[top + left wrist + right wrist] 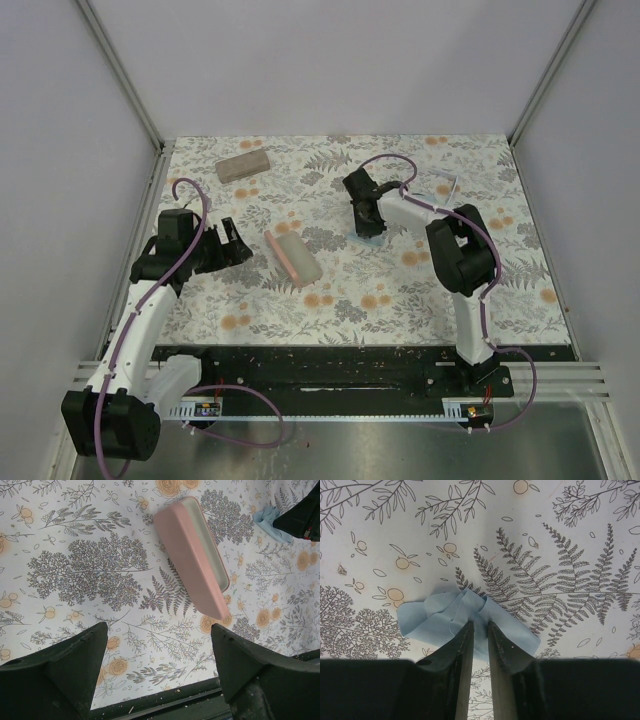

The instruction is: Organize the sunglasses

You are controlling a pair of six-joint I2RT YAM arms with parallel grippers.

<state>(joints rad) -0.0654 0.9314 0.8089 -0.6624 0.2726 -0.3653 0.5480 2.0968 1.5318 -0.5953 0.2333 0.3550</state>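
Little looked sorted: my right gripper point(480, 626) pinched the light blue cloth point(432, 622), my left gripper point(157, 630) hung spread wide near the open, seemingly empty pink case point(182, 550), the white-framed sunglasses point(443, 185) lay loose by my right arm, and the black pair I could not see.

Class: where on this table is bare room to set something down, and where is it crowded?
Free: the near strip of table in front of the pink case; the far middle, right of the tan case. Crowded: around the right gripper and cloth.
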